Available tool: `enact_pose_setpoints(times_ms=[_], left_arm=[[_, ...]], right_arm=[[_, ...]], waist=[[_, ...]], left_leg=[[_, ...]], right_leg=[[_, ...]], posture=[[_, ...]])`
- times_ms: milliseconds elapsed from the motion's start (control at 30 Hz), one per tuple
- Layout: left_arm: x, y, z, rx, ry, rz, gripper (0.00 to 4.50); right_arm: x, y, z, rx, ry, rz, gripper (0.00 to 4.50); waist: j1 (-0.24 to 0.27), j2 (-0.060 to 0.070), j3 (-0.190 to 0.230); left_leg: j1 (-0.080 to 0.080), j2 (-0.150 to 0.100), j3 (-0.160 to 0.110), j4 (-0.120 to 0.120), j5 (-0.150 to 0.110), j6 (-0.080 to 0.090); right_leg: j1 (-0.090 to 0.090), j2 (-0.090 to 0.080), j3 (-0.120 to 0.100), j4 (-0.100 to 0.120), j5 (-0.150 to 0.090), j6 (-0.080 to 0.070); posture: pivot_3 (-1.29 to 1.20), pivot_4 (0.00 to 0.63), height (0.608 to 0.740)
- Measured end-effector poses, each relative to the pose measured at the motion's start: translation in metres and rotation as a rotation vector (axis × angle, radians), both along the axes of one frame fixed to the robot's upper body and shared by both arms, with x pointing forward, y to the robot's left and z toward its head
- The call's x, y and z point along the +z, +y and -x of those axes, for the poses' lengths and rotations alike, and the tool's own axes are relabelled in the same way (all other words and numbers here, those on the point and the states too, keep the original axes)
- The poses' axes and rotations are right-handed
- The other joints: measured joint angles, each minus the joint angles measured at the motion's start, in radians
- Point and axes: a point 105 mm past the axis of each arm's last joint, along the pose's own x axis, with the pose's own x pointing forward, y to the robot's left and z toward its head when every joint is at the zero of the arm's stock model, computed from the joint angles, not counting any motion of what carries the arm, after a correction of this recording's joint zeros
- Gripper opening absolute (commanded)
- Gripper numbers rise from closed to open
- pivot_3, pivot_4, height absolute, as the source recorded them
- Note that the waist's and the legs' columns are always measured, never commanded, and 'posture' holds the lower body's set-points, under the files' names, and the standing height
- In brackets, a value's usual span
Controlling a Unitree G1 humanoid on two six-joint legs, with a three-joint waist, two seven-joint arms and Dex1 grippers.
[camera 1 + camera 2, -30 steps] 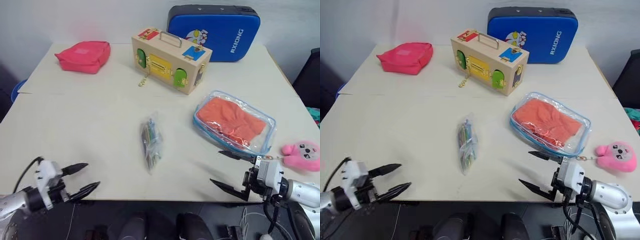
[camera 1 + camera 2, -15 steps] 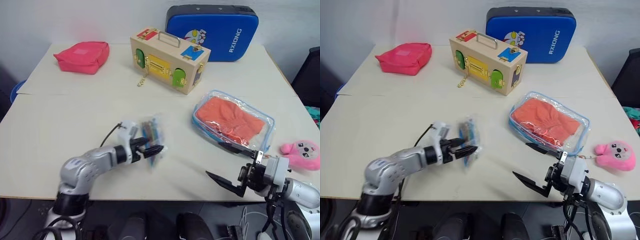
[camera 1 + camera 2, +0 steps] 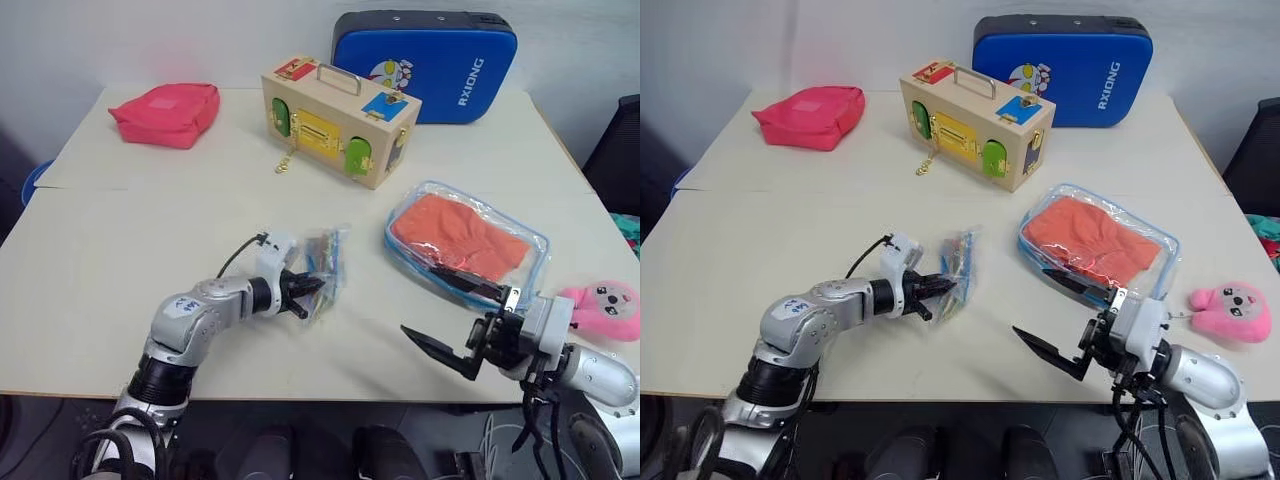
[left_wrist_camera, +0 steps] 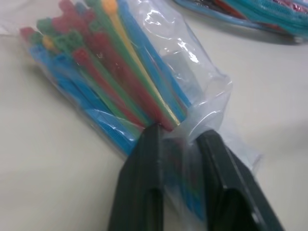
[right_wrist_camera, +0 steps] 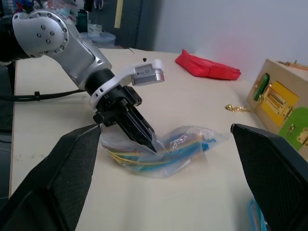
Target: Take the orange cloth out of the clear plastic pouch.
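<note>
Two black fingers (image 4: pixel 178 144) pinching crinkled clear stick bag (image 3: pixel 325 272), flat pouch (image 3: pixel 468 243) nearby

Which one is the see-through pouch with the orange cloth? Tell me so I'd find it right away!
Find the wooden box with the handle on the table. Just in front of it, toward the pink plush toy, lies the clear plastic pouch. It is flat with light blue trim and holds the orange cloth, unlike the small bag of colourful sticks.

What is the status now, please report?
Left gripper shut on bag of sticks. Right gripper open, near clear plastic pouch. Orange cloth inside pouch.
</note>
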Motion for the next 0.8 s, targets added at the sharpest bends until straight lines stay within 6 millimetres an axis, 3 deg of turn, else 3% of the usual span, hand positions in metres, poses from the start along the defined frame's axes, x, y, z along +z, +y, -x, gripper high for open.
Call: enact_pose_setpoints(times_ms=[67, 167, 233, 267, 400, 433, 500, 633, 800], left_arm=[[0.006, 0.015, -0.009, 0.095, -0.025, 0.071, 0.01], [0.027, 0.061, -0.026, 0.343, -0.142, 0.198, 0.01], [0.044, 0.109, -0.032, 0.561, -0.245, 0.250, 0.01], [0.052, 0.157, -0.027, 0.756, -0.309, 0.251, 0.01], [0.045, 0.245, -0.004, 1.084, -0.344, 0.147, 0.01], [0.043, 0.250, -0.003, 1.101, -0.339, 0.139, 0.01], [0.033, 0.278, 0.009, 1.177, -0.321, 0.046, 0.01], [0.029, 0.318, 0.020, 1.184, -0.327, -0.103, 0.91], [0.032, 0.320, 0.021, 1.114, -0.352, -0.112, 2.50]], right_arm=[[0.001, 0.004, -0.001, 0.017, -0.006, -0.016, 4.50], [0.005, 0.014, -0.003, 0.057, -0.025, -0.044, 4.50], [0.008, 0.024, -0.004, 0.100, -0.040, -0.070, 4.50], [0.010, 0.034, -0.003, 0.147, -0.049, -0.089, 4.50], [0.005, 0.051, -0.005, 0.208, -0.040, -0.094, 4.50], [0.005, 0.051, -0.005, 0.210, -0.040, -0.093, 4.50], [0.002, 0.056, -0.008, 0.220, -0.046, -0.074, 4.50], [-0.004, 0.057, -0.019, 0.166, -0.044, -0.049, 4.50], [-0.014, 0.044, -0.020, 0.102, 0.003, -0.019, 4.50]], waist=[[-0.002, 0.000, 0.000], [-0.005, -0.001, 0.000], [-0.006, -0.001, 0.000], [-0.010, -0.001, 0.000], [-0.004, -0.002, 0.000], [-0.003, -0.002, 0.000], [0.002, -0.004, 0.000], [0.005, -0.008, -0.001], [-0.001, -0.008, -0.001]], left_leg=[[0.000, 0.000, 0.000, 0.000, 0.000, 0.000], [-0.001, 0.003, 0.001, 0.000, 0.000, -0.001], [-0.001, 0.003, 0.001, -0.001, 0.000, -0.002], [-0.001, 0.004, 0.002, -0.001, 0.000, -0.003], [-0.002, 0.004, 0.003, -0.001, 0.000, -0.003], [-0.002, 0.004, 0.003, -0.001, 0.000, -0.003], [-0.002, 0.003, 0.002, 0.000, -0.001, -0.002], [-0.003, 0.002, 0.001, -0.001, -0.001, -0.002], [-0.004, 0.002, 0.002, -0.003, -0.001, -0.001]], right_leg=[[-0.001, 0.001, 0.000, 0.000, 0.000, 0.000], [-0.002, 0.002, 0.000, 0.000, 0.000, 0.000], [-0.003, 0.003, 0.000, 0.001, 0.000, 0.000], [-0.004, 0.004, 0.001, 0.001, 0.000, 0.000], [-0.005, 0.003, 0.001, 0.001, 0.000, 0.000], [-0.005, 0.003, 0.001, 0.001, 0.000, 0.000], [-0.005, 0.002, 0.001, 0.001, 0.000, 0.000], [-0.005, 0.000, 0.000, 0.001, 0.000, -0.001], [-0.006, -0.001, 0.000, 0.000, 0.000, -0.001]], posture=[[0.00, 0.150, 0.740], [0.00, 0.150, 0.740], [0.00, 0.150, 0.740], [0.00, 0.150, 0.740], [0.00, 0.150, 0.740], [0.00, 0.150, 0.740], [0.00, 0.150, 0.740], [0.00, 0.150, 0.740], [0.00, 0.150, 0.740]])
